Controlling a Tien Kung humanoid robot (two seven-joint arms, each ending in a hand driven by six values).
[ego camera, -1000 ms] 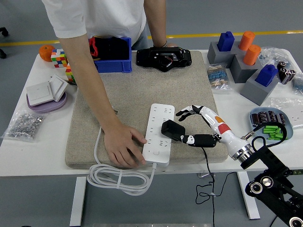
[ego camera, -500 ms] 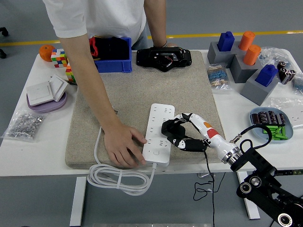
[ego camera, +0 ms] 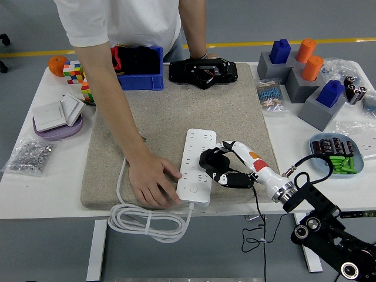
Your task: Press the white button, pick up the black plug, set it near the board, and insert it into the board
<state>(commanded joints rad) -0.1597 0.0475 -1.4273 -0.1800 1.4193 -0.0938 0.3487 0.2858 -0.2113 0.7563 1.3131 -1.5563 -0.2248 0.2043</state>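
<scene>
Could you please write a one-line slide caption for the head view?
Right robot hand grips black plug beside white power strip, steadied by a person's hand.

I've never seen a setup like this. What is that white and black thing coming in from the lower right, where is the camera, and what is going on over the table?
The camera sits high on the robot, looking down over a white table. The thing from the lower right is the robot's right hand, its five fingers closed around a black plug at the edge of a white power strip. The strip lies on a beige mat. A person stands at the far side; one hand rests against the strip, apparently steadying it. Around the mat lie a blue bin, a puzzle cube and an orange. The robot's left arm is not visible.
</scene>
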